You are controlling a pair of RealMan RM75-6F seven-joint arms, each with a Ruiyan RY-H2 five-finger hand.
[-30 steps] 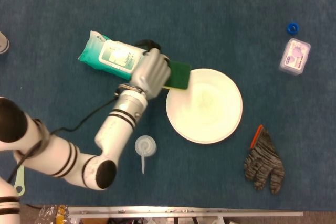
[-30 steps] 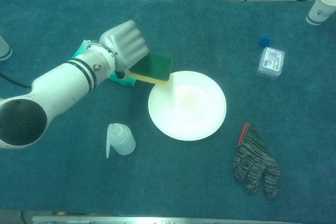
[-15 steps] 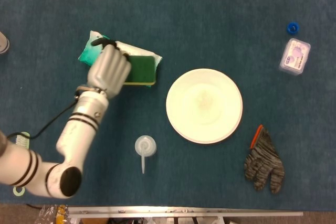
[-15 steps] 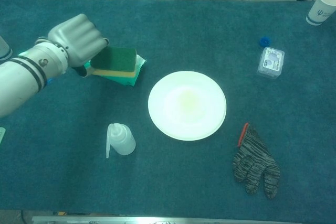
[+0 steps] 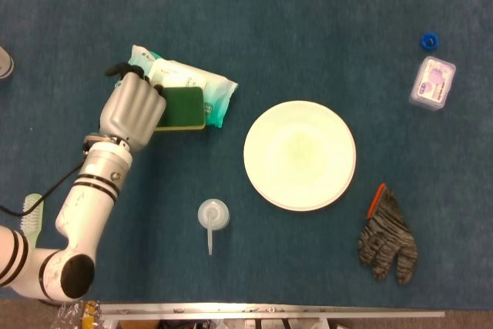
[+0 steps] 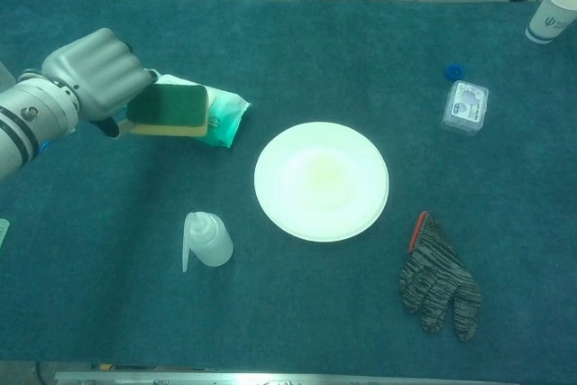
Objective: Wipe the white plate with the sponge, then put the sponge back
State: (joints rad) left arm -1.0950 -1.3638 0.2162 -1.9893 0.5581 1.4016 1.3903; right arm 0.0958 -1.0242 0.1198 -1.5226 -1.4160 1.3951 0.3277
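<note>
Left hand (image 5: 135, 113), fingers clamped on the sponge (image 5: 182, 108), hangs at the plate's (image 5: 300, 155) nine o'clock; wiping looks finished, setting it down remains.

Head view straight down on table (image 5: 308, 21); chest view lower, oblique, facing forward; both share tabletop.

One white plate (image 5: 300, 155), one sponge (image 5: 182, 108), one pack of wet wipes (image 5: 202, 88) and one squeeze bottle (image 5: 212, 216) are on the table. There is also one knitted glove (image 5: 387, 239), one small clear box (image 5: 432, 82) and one blue cap (image 5: 429, 40). The chest view adds one paper cup (image 6: 551, 12).
</note>
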